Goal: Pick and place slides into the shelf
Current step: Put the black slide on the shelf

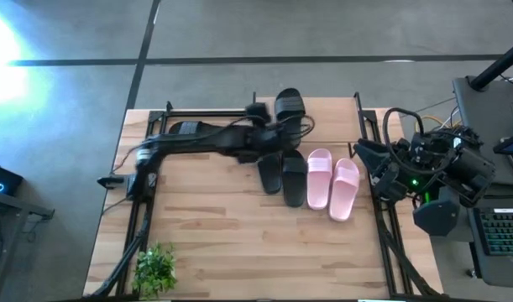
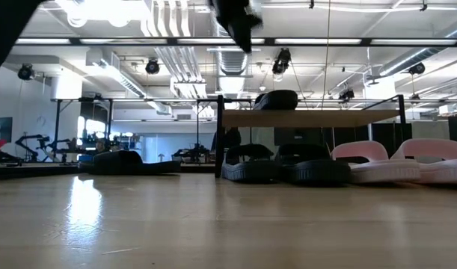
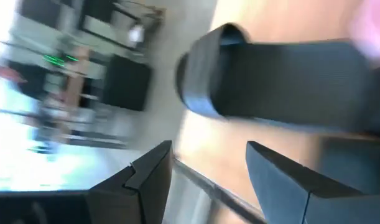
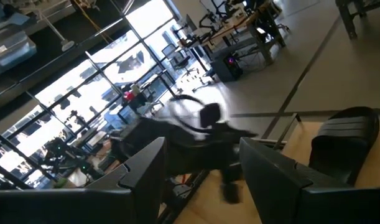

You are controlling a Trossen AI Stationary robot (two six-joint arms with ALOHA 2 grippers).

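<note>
My left gripper [image 1: 283, 138] hangs open above the table's far middle, just over the shelf's front edge, touching nothing; the low view shows it high up [image 2: 239, 22]. Its wrist view [image 3: 208, 149] looks past the open fingers at a black slide [image 3: 270, 81] lying on wood. The shelf [image 2: 310, 118] stands at the far edge with one black slide [image 1: 290, 105] resting sole-down on its plank top. Two black slides [image 1: 271, 172] [image 1: 294, 178] and two pink slides [image 1: 319, 178] [image 1: 344, 189] lie on the table in front of it. My right gripper [image 4: 202, 180] waits open at the table's right edge [image 1: 382, 168].
Another black slide [image 1: 185, 128] lies on the table near the far left, also seen in the low view [image 2: 120, 161]. A small green plant [image 1: 155, 268] stands at the near left corner. A bare stretch of table [image 1: 264, 252] lies near the front edge. A keyboard [image 1: 499, 231] sits off the table's right.
</note>
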